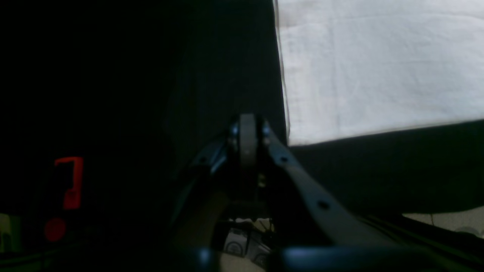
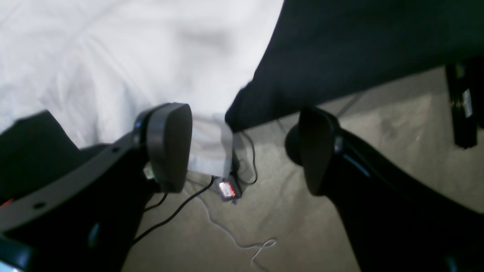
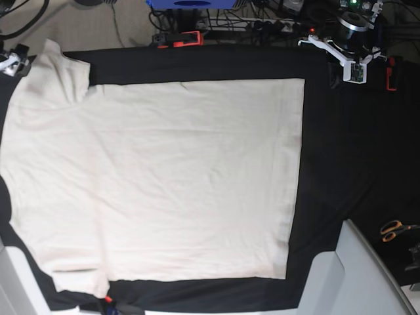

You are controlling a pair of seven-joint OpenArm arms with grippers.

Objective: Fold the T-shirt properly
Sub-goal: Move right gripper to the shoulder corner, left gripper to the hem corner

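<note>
- Two arms share the job, yet neither holds cloth at this moment; in the base view the grippers show near the top corners, and pale grey arm covers at 5 and at 7 o'clock.
- Spread flat, the T-shirt (image 3: 164, 177) fills most of the black cloth (image 3: 328, 170) that covers the work surface. Its straight hem runs down the 3 o'clock side and its sleeves point to 11 and 7 o'clock, which suggests it is laid out for folding and no fold has been made.
- On the left wrist camera, the left gripper (image 1: 247, 132) has its pads pressed together with nothing between them. It sits over bare black cloth, with a corner of the shirt at about 2 o'clock from its tip, near but apart from it. Such a spot would suit a reach for that corner.
- On the right wrist camera, the right gripper (image 2: 244, 149) stands with its jaws spread wide and empty. Between the pads one sees an edge of the shirt hanging over the table's side, with the floor (image 2: 302, 226) and loose cables (image 2: 181, 207) below. Wide jaws above a hanging edge read as readiness to pinch it, or as a fresh release; the frames do not tell which.
- Off the work area, orange-handled scissors (image 3: 392, 229) lie at 4 o'clock and an orange clamp (image 3: 182, 39) holds the black cloth at 12 o'clock, presumably to keep it taut.
</note>
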